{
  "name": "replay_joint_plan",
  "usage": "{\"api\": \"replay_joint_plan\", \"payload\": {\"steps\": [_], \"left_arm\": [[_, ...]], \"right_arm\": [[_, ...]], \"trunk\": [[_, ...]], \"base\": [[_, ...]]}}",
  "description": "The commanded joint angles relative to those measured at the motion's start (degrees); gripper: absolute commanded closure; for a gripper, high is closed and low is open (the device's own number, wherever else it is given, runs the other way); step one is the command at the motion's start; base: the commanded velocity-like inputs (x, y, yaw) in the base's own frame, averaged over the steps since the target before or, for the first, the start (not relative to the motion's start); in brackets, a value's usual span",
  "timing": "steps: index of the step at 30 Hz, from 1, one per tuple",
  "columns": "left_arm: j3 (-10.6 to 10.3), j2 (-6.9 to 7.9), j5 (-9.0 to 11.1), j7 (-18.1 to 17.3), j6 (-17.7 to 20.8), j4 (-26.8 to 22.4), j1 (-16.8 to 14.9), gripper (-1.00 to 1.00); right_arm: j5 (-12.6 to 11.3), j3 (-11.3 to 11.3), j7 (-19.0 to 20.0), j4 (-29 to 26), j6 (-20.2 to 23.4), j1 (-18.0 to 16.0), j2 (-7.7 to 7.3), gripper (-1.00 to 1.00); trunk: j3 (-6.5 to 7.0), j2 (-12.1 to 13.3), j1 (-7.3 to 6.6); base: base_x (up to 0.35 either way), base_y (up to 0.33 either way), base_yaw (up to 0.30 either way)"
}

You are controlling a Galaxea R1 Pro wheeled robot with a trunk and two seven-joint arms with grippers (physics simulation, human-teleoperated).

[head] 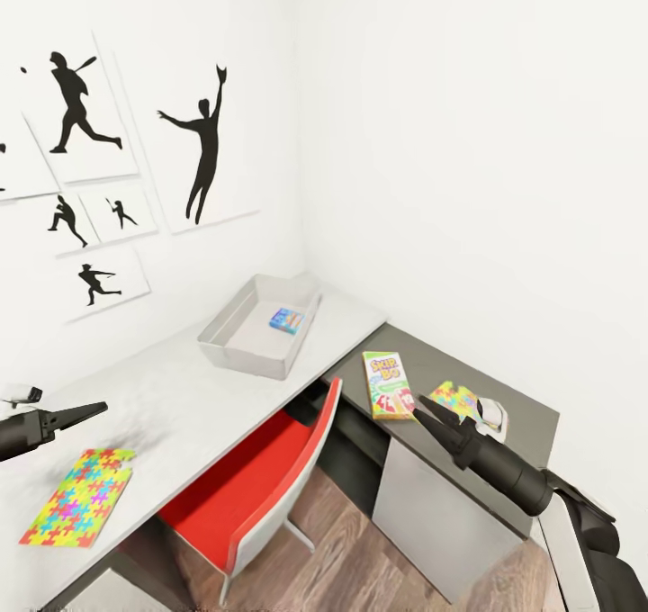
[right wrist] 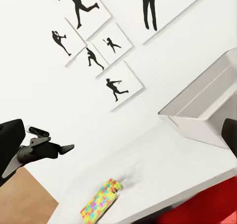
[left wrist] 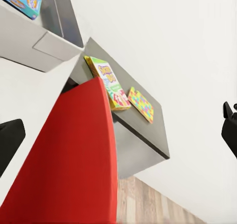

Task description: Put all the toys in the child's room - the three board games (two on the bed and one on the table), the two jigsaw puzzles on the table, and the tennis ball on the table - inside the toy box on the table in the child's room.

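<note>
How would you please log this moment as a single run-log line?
toy box: one game inside | puzzle near left gripper | game, second puzzle near right gripper | neither holds anything

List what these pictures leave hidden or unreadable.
- Toy box: head view shows one small box inside; its near wall hides the floor behind it.
- Jigsaw puzzle on the dark table: partly covered by the right gripper.
- Board game: small print unreadable.
- Tennis ball: not visible.
</note>
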Motion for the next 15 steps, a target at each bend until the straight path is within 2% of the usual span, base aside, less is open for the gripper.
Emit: {"api": "replay_joint_plan", "payload": {"steps": [1, 15], "left_arm": [[0.0, 0.02, 0.0, -0.2, 0.6, 0.0, 0.0, -1.0], [0.1, 0.08, 0.0, -0.2, 0.6, 0.0, 0.0, -1.0]], "right_arm": [[-0.3, 0.0, 0.1, 0.0, 0.5, -0.1, -0.01, -1.0], [-0.3, 0.0, 0.0, 0.0, 0.5, -0.1, -0.01, -1.0]], "trunk": [[-0.02, -0.1, 0.01], [1.27, -0.1, 0.01]], "base": [[-0.229, 0.0, -0.138], [-0.223, 0.0, -0.148]]}}
